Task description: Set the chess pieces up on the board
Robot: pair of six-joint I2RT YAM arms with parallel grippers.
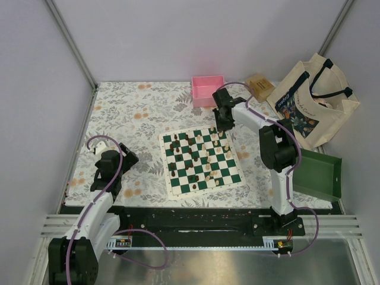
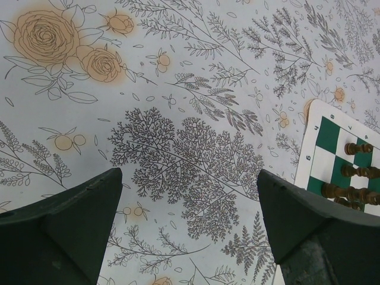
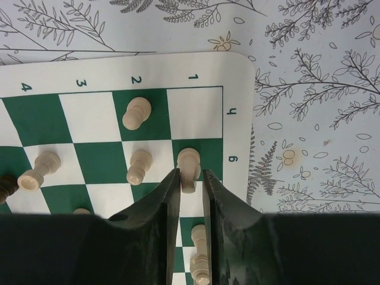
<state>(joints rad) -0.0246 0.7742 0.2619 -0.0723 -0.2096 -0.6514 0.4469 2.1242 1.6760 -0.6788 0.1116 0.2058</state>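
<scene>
Right wrist view. The right gripper (image 3: 191, 178) is low over the far corner of the board (image 3: 228, 71). Its fingers are narrowly apart on either side of one cream piece (image 3: 189, 160). Whether they press on it or stand just clear cannot be told.

Item: that cream piece is upright, round-headed and pawn-like. It stands on a green square in the edge row, directly between the fingertips.

Item: two similar cream pieces (image 3: 136, 113) stand just left of the fingers, one square over. A third is farther left and leans.

Item: the left gripper (image 2: 190, 202) has its fingers wide apart with nothing between them, above bare floral tablecloth (image 2: 178, 89). The board's corner, with a few dark pieces (image 2: 359, 148), lies off past its right finger.

Progress, judged from the top view: the work is partly done. Every piece seen is on the checks. Most are strewn across the middle squares, dark on the left and cream on the right, and not drawn up in two ranks at each end. Only the corner under the right gripper looks ordered, so most of the sorting is left.

Appearance: the chess pieces are tiny turned figurines, narrower than a square and likely easy to topple. The board is a flat green-and-white mat with a white lettered border.
</scene>
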